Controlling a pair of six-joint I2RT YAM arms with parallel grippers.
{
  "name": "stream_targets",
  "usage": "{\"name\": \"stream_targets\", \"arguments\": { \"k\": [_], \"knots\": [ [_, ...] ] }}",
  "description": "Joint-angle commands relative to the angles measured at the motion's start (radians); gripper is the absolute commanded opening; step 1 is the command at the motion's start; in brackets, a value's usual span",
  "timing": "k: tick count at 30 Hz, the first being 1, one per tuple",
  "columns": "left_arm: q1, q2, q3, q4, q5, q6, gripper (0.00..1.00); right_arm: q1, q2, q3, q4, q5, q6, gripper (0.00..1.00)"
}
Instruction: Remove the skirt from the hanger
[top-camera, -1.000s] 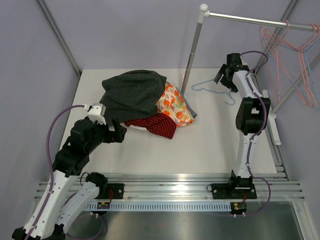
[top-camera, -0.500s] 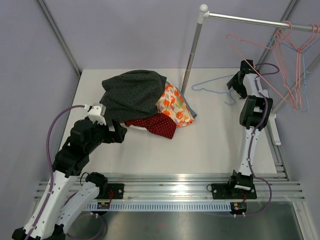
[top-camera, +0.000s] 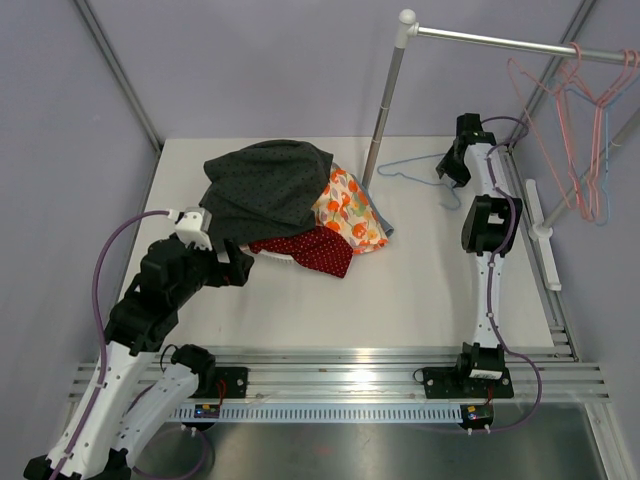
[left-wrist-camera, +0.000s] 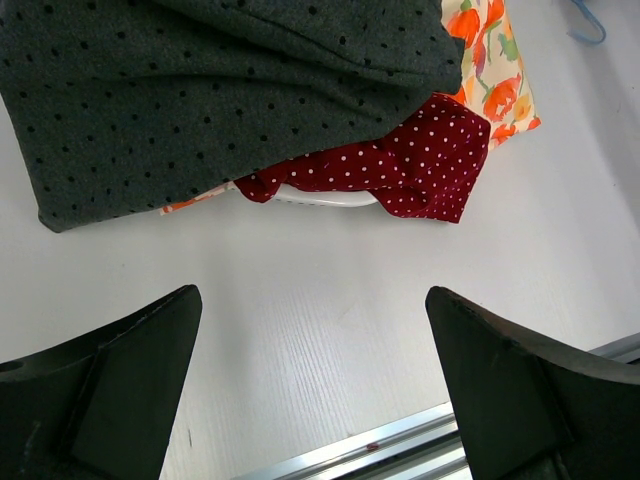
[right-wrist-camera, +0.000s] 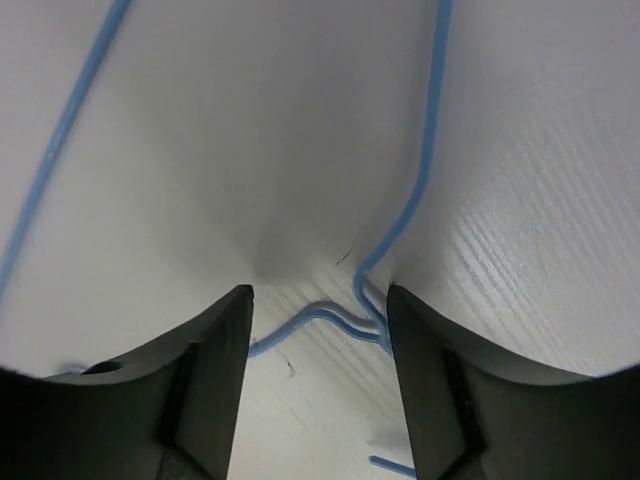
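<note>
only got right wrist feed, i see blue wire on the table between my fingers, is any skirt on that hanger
observer: No. From above, the thin blue wire hanger lies bare on the white table, beneath the right gripper.
operator: so where are the clothes
observer: In a pile left of the upright metal pole: a dark grey dotted cloth over an orange floral one and a red polka-dot one.
operator: left arm holding any
observer: No, the left gripper is open and empty, just short of the pile's near edge.
</note>
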Motion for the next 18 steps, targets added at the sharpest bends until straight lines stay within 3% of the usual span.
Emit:
{"name": "stream_targets", "arguments": {
  "k": [1, 7, 8, 13, 16, 18],
  "knots": [
    [-0.005, -0.02, 0.002, 0.038, 0.011, 0.003, 0.99, 0.009, 0.061, 0.038, -0.106, 0.018, -0.037, 0.53],
    [-0.005, -0.044, 0.0, 0.038, 0.001, 0.003, 0.99, 0.011, 0.104, 0.091, -0.241, 0.085, -0.118, 0.37],
    [-0.005, -0.046, 0.0, 0.038, 0.005, 0.003, 0.99, 0.009, 0.103, 0.084, -0.252, 0.097, -0.12, 0.3],
    [-0.005, -0.061, 0.002, 0.04, 0.006, 0.005, 0.99, 0.015, 0.125, 0.07, -0.287, 0.05, -0.138, 0.15],
    [-0.005, -0.069, 0.002, 0.04, 0.006, 0.006, 0.99, 0.034, 0.136, 0.043, -0.315, 0.053, -0.157, 0.0],
    [-0.005, -0.069, 0.0, 0.04, 0.005, 0.006, 0.99, 0.052, 0.123, -0.017, -0.304, 0.073, -0.169, 0.0]
  ]
}}
